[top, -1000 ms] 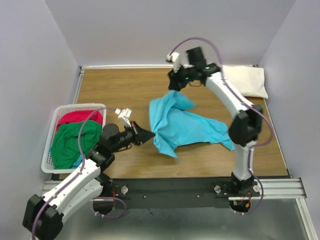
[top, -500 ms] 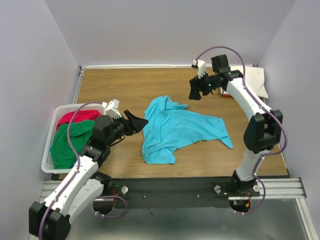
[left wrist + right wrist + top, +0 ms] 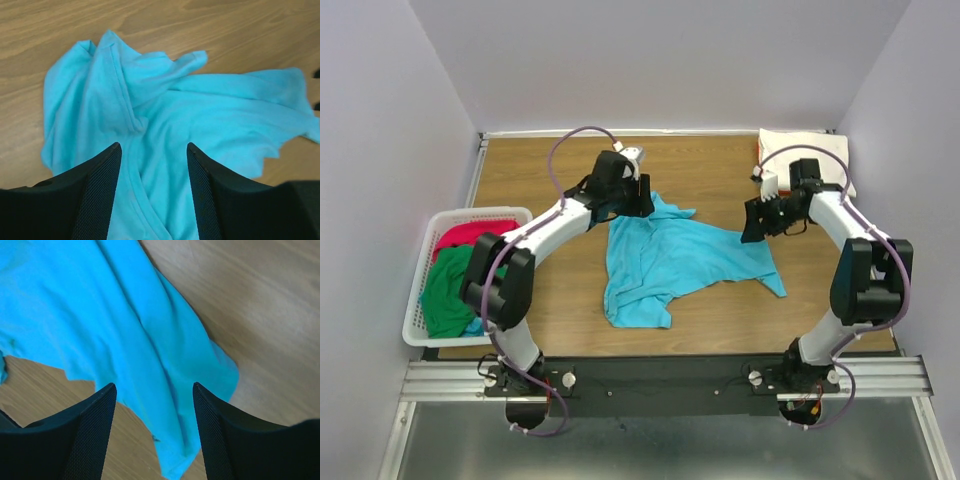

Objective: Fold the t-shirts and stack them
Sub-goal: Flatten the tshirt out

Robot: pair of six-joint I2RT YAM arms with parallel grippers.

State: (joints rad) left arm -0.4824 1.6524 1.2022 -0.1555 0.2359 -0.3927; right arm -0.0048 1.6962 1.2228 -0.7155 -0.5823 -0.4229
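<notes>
Both end effectors [image 3: 153, 146] [image 3: 154, 385] gape above turquoise tee [image 3: 680, 255]; basket [image 3: 480, 211] holds red tee [image 3: 470, 238], green tee [image 3: 455, 285]

The left claw [image 3: 152, 192] gapes above the crumpled turquoise t-shirt [image 3: 190, 125].

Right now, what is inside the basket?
The basket holds a red tee and, nearer the arms, a green tee. A blue cloth shows under them.

- The left arm [image 3: 535, 235] bends sharply at the elbow and reaches forward and to the right.
- The left tool [image 3: 638, 198] points downward, jaws parted.
- The right arm [image 3: 855, 230] rises at the right, its forearm turned leftward.
- The right tool [image 3: 752, 222] tilts downward, jaws parted, mesh-padded fingers [image 3: 85, 440] well apart.
</notes>
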